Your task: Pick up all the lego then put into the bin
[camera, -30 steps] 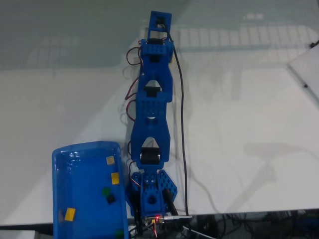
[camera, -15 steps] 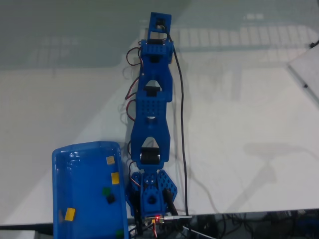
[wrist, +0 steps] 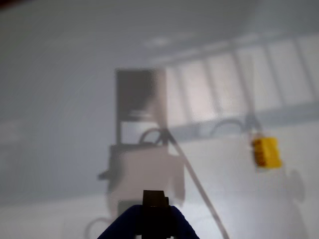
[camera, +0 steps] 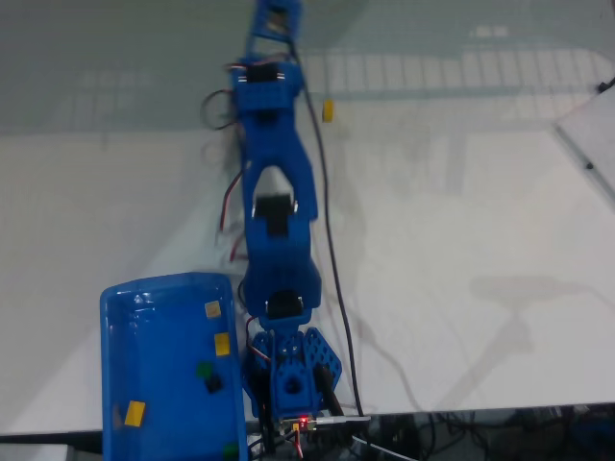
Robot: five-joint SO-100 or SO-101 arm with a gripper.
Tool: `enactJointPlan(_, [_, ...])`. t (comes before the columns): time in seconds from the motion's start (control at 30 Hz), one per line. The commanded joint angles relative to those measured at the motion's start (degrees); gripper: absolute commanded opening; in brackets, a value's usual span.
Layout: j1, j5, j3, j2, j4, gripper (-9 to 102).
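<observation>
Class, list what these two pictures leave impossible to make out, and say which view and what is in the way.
- Gripper, wrist view: cut off by the bottom edge, blurred; open or shut unclear.
- Gripper tip, fixed view: cut off by the top edge.
- Bin, fixed view: lower end cut off by the bottom edge, so its full contents are unknown.
- Yellow lego, wrist view: blurred, studs unreadable.

In the fixed view the blue jointed plastic robot arm [camera: 273, 206] stretches from its base at the bottom edge up across the picture, leaning slightly to the left towards its tip. Its square blue gripper head [camera: 274, 21] sits at the top edge, blurred, so the jaws' state cannot be told. In the wrist view a dark blue fingertip [wrist: 154, 219] pokes in from the bottom edge.
</observation>
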Motion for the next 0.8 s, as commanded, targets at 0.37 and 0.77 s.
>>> enactJointPlan(0.37, [-48.08,1.58,12.22,49.75,35.95,0])
enactJointPlan(0.77, [-68.99,-6.24,31.82,65.39,47.90,4])
